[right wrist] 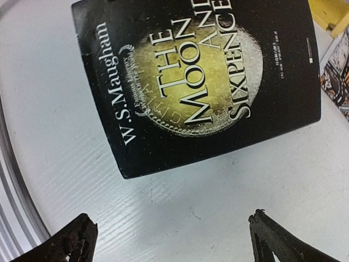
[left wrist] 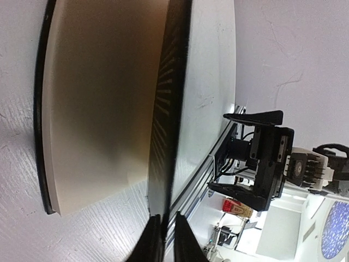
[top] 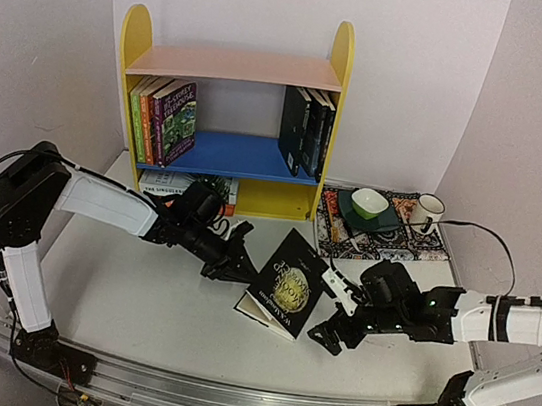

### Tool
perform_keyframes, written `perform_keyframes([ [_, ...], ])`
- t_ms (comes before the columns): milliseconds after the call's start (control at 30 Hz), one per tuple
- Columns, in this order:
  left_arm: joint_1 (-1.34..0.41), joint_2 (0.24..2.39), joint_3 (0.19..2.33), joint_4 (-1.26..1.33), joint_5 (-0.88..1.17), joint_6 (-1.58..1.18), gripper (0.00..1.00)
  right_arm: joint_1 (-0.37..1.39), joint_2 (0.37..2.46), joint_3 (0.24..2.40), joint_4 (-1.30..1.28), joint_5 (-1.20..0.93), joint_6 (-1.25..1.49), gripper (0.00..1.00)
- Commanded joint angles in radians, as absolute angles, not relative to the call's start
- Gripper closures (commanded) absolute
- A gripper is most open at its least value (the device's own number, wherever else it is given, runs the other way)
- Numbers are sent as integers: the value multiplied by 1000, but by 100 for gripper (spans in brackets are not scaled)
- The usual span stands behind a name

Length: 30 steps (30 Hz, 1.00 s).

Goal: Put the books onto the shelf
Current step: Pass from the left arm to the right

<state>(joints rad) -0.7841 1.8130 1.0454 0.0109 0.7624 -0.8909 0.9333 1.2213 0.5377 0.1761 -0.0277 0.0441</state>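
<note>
Nearest me, my right gripper (top: 334,313) hangs low over the white table (top: 134,315) with its fingers spread wide and nothing between them, just short of the right edge of a black paperback with a gold moon on its cover (top: 285,284). That book lies mid-table, in front of the shelf and apart from it. My left gripper (top: 234,267) sits at the book's left edge with its fingers drawn almost together; I cannot tell whether they pinch the cover. Beyond stands the small bookcase with yellow round-topped sides (top: 131,52). On its blue middle board are orange, green and purple upright books (top: 162,119) at the left and dark ones (top: 307,127) at the right, and a white book (top: 178,185) lies flat underneath. Right of it, a patterned cloth mat (top: 386,245) carries a green bowl (top: 369,202) and a white mug (top: 429,212).
</note>
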Motion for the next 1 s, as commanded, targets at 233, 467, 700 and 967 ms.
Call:
perform_keyframes([
  [233,-779,1834,1066,69,861,-893,71,944,1220,514,330,43,-206,2],
  [467,-779,1868,1071,93,865,-909,57,945,1244,499,373,57,-186,2],
  [700,-779,1892,1064,215,881,-981,62,944,1255,489,385,80,-172,2],
  [967,-779,1904,1061,292,877,-1028,62,945,1355,547,332,252,288,2],
])
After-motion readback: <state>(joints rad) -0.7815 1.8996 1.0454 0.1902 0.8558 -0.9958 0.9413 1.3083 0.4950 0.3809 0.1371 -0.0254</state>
